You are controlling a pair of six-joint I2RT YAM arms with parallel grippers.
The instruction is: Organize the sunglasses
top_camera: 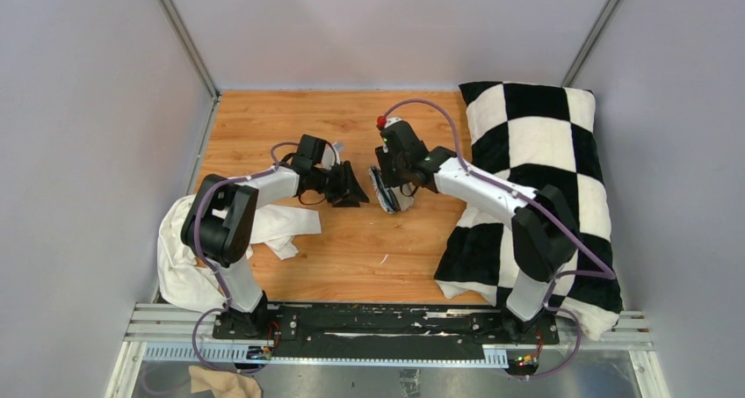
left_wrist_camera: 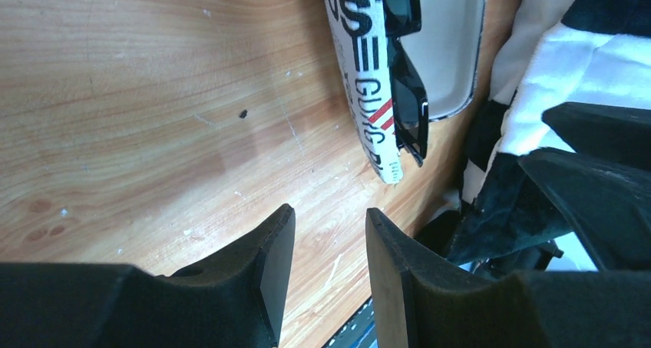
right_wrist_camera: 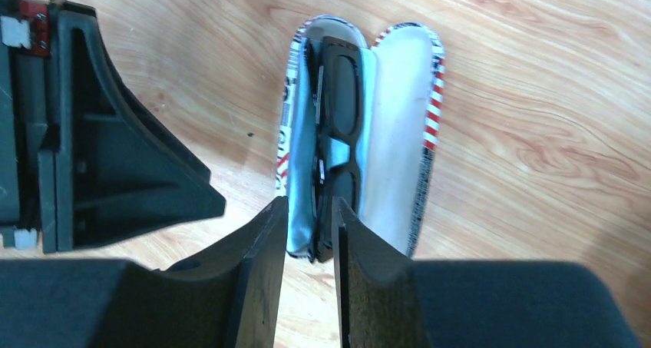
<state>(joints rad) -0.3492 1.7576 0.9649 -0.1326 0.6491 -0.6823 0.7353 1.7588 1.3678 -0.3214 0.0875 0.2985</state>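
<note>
Matte black thick-frame sunglasses (right_wrist_camera: 338,110) in oblong striped-edge case (right_wrist_camera: 395,133), wood bench (right_wrist_camera: 537,94); near end betw right jaws (right_wrist_camera: 309,206), grip unclear; left jaws (left_wrist_camera: 330,212) apart, empty.

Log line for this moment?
sunglasses: lying in open case | left gripper: open, empty | right gripper: slightly open over sunglasses' near end

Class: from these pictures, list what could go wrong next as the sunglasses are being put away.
1. The right end effector sits close over one end of the sunglasses; withdrawing may drag them out of the open case.
2. The sunglasses seem to ride high at the case's rim; closing it may pinch them.
</note>
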